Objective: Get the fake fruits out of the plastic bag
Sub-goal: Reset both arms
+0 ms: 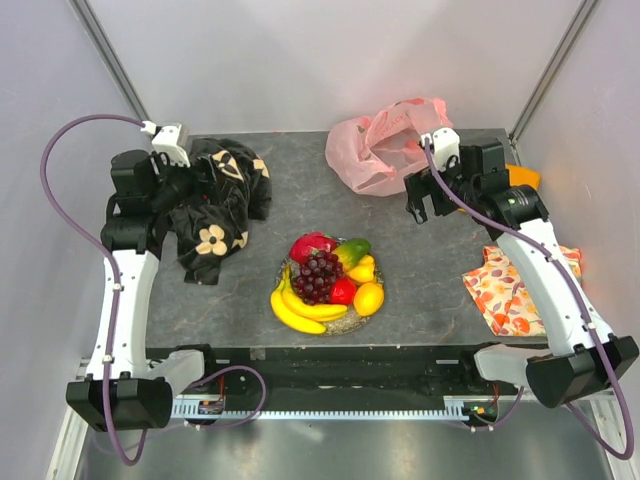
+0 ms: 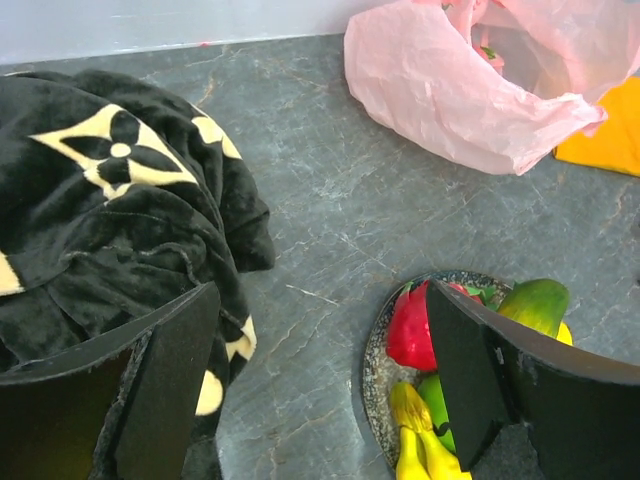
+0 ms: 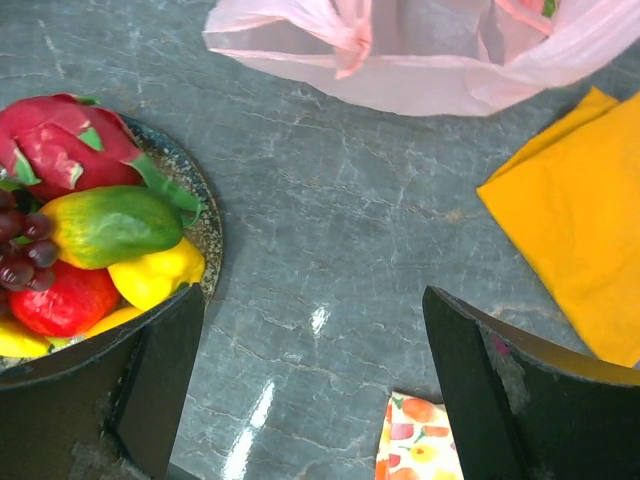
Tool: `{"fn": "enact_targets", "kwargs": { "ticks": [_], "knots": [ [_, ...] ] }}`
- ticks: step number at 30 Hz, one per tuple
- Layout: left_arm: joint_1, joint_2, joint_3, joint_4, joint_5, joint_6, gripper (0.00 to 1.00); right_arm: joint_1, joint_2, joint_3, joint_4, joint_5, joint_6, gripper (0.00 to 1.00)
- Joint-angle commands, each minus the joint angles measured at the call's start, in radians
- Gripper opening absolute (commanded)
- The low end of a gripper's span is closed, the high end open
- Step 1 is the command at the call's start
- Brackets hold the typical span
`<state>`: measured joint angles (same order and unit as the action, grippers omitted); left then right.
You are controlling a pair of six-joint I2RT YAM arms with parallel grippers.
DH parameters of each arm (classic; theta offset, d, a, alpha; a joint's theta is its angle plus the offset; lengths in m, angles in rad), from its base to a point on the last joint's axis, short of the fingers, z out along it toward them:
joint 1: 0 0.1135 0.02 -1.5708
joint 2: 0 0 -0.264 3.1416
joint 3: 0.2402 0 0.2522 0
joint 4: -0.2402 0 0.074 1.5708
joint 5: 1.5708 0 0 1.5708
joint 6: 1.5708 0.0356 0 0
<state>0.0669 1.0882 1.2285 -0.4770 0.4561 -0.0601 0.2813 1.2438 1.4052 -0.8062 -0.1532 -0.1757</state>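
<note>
The fake fruits lie piled on a round glitter plate (image 1: 357, 323) at mid table: banana bunch (image 1: 300, 310), dragon fruit (image 1: 310, 245), grapes (image 1: 318, 275), red apple (image 1: 343, 290). The right wrist view shows the dragon fruit (image 3: 55, 140) and a green fruit (image 3: 110, 225). The pink plastic bag (image 1: 380, 150) lies crumpled at the back; a green bit shows in its mouth (image 2: 487, 52). My left gripper (image 1: 190, 190) is open and empty over a black cloth (image 2: 320, 290). My right gripper (image 1: 422, 200) is open and empty in front of the bag (image 3: 312, 295).
A black cloth with cream flowers (image 1: 215, 205) is heaped at the back left. An orange cloth (image 1: 523, 177) lies right of the bag. A floral cloth (image 1: 510, 285) lies at the right edge. Grey walls close in the table.
</note>
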Motion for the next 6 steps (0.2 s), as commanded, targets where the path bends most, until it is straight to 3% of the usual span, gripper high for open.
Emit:
{"fn": "enact_targets", "kwargs": {
  "ticks": [1, 6],
  "knots": [
    [0.005, -0.007, 0.009, 0.037, 0.029, -0.029, 0.91, -0.004, 0.008, 0.005, 0.035, 0.067, 0.053, 0.98],
    [0.005, 0.010, 0.034, 0.037, 0.027, -0.024, 0.91, -0.025, 0.043, 0.032, 0.051, 0.057, 0.058, 0.98]
  ]
}}
